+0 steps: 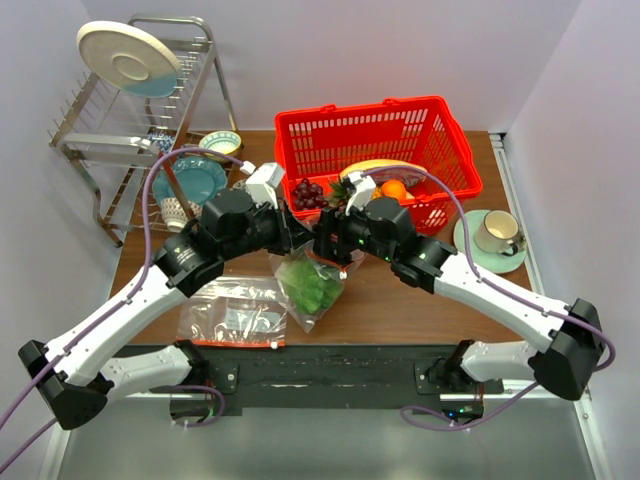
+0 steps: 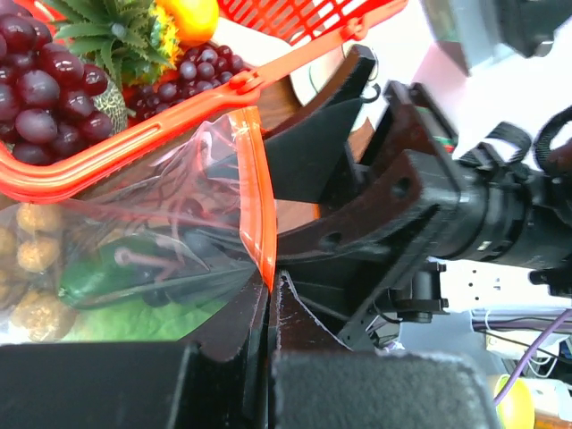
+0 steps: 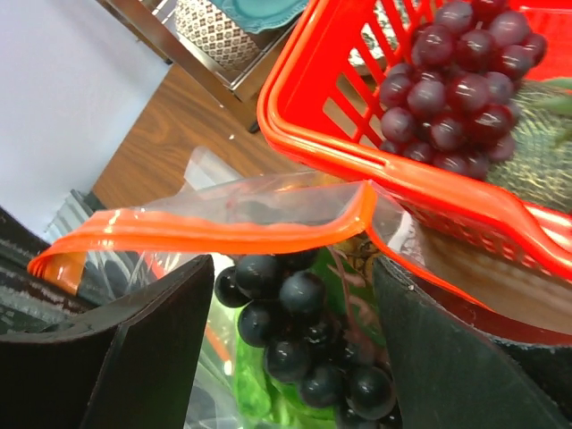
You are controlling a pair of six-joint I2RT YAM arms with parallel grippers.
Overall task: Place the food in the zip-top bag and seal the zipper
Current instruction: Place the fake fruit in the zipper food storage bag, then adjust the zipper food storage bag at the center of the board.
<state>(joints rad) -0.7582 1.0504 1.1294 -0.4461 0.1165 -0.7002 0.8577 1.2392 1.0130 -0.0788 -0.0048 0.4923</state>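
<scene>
The zip-top bag (image 1: 312, 292) hangs upright between my two grippers in front of the basket. In the left wrist view it holds brown round nuts (image 2: 36, 253), the dark green cucumber (image 2: 94, 277) and the green cabbage (image 2: 134, 320). My left gripper (image 2: 271, 286) is shut on the lower end of the red-orange zipper strip (image 2: 255, 188). My right gripper (image 3: 293, 268) is open, with its jaws wide inside the bag's open mouth. The strip there is bent and parted at its right end. A dark grape bunch (image 3: 304, 340) is in the bag between the jaws.
A red basket (image 1: 380, 110) with purple grapes (image 1: 307, 192), a pineapple, an orange and a banana stands just behind the bag. A second, flat bag (image 1: 235, 315) lies at the front left. A dish rack (image 1: 110, 150) stands back left, and a cup on a saucer (image 1: 495, 232) at the right.
</scene>
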